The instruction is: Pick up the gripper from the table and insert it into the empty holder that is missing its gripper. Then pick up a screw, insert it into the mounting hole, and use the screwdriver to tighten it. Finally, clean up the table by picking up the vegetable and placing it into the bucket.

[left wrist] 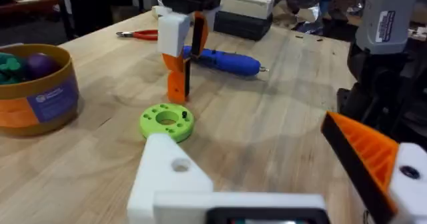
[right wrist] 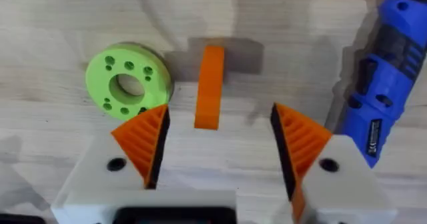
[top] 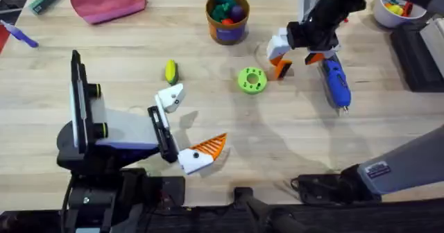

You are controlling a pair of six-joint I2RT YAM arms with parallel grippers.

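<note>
The gripper [right wrist: 209, 87], a small orange wedge, stands upright on the table [top: 281, 68] beside a green disc [top: 251, 80]. My right gripper [top: 297, 53] hangs open just above it, orange pads [right wrist: 143, 141] on either side; the left wrist view shows the wedge [left wrist: 177, 83] under those fingers. The blue screwdriver [top: 337, 84] lies right of it. My left gripper [top: 191, 125] rests open near the front; one white finger is the bare holder [top: 171, 98] with its hole [left wrist: 179, 165], the other carries an orange wedge [top: 208, 148]. The yellow-green vegetable [top: 171, 71] lies left of the disc. The bucket [top: 227, 18] stands at the back.
A pink pouch [top: 107, 1] lies at the back left and a white bowl [top: 392, 12] with yellow items at the back right. Red-handled pliers [left wrist: 137, 34] lie beyond the right gripper. Black boxes [top: 420, 53] sit on the right edge.
</note>
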